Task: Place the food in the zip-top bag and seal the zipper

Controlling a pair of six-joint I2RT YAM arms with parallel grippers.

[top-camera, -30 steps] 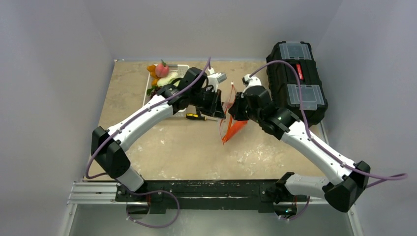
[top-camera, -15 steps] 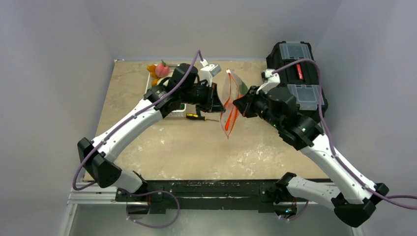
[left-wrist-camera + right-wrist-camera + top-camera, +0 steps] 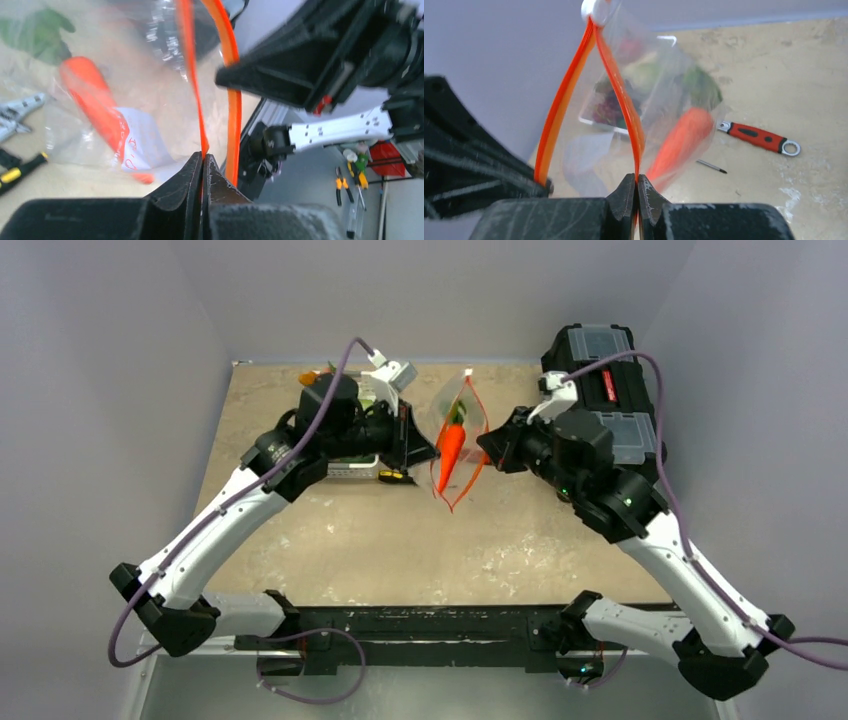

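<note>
The clear zip-top bag (image 3: 458,410) hangs above the table between both grippers, its mouth pulled apart. My left gripper (image 3: 427,453) (image 3: 203,156) is shut on one side of the red-orange zipper (image 3: 189,75). My right gripper (image 3: 486,453) (image 3: 637,177) pinches the other side of the zipper (image 3: 624,107). An orange carrot (image 3: 450,447) (image 3: 92,107) (image 3: 683,137) with green leaves lies inside the bag, beside its white label (image 3: 142,142). More food shows blurred through the plastic: dark grapes (image 3: 608,107) in the white basket (image 3: 596,121). My left arm hides most of that basket in the top view.
A black toolbox (image 3: 603,390) stands at the back right. A red-handled wrench (image 3: 758,137) and the tip of a screwdriver lie on the table under the bag. This yellow-handled screwdriver (image 3: 393,477) (image 3: 12,172) and grey pliers (image 3: 17,112) lie near the basket.
Both arms have lifted the bag and drawn its mouth wider. The bag has swung round, so the carrot inside now shows. The left arm has shifted left.
</note>
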